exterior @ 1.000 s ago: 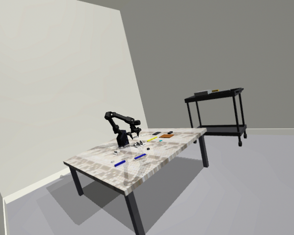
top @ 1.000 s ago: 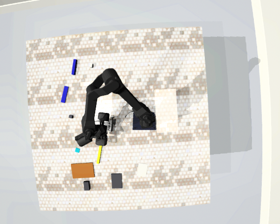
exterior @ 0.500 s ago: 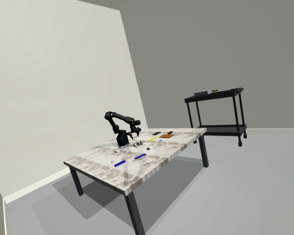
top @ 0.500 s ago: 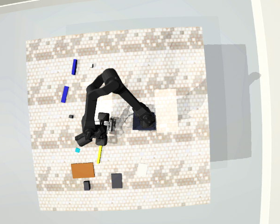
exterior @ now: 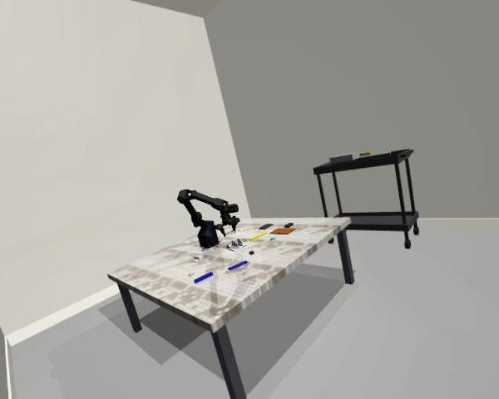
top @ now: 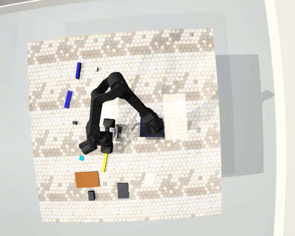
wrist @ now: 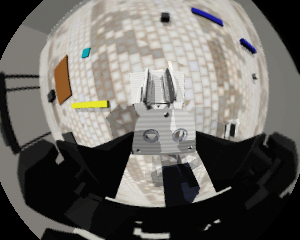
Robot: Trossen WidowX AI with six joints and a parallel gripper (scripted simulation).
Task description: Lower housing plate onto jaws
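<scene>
The housing plate point(wrist: 165, 146) point(exterior: 230, 233) is a grey plate with two round holes. My gripper point(wrist: 162, 134) point(exterior: 228, 231) is shut on it, with one black finger at each side edge. In the exterior view the plate is held up above the table, on the robot-base side of the jaws. The two jaws point(wrist: 152, 91) point(exterior: 238, 243) stand side by side on a pale base plate point(wrist: 136, 80), just beyond the held plate in the wrist view. The plate partly covers their near ends, so the stubs and pins cannot be made out. In the top view the arm covers most of the assembly.
A yellow bar point(top: 104, 162) point(wrist: 90, 104), cyan block point(top: 81, 158) and orange plate point(top: 87, 179) lie to one side. Two blue bars point(top: 78, 70) point(exterior: 238, 265) and a small dark block point(top: 74, 123) point(wrist: 165, 17) lie farther out. A small pale-and-black part point(wrist: 231, 130) lies beyond the right finger.
</scene>
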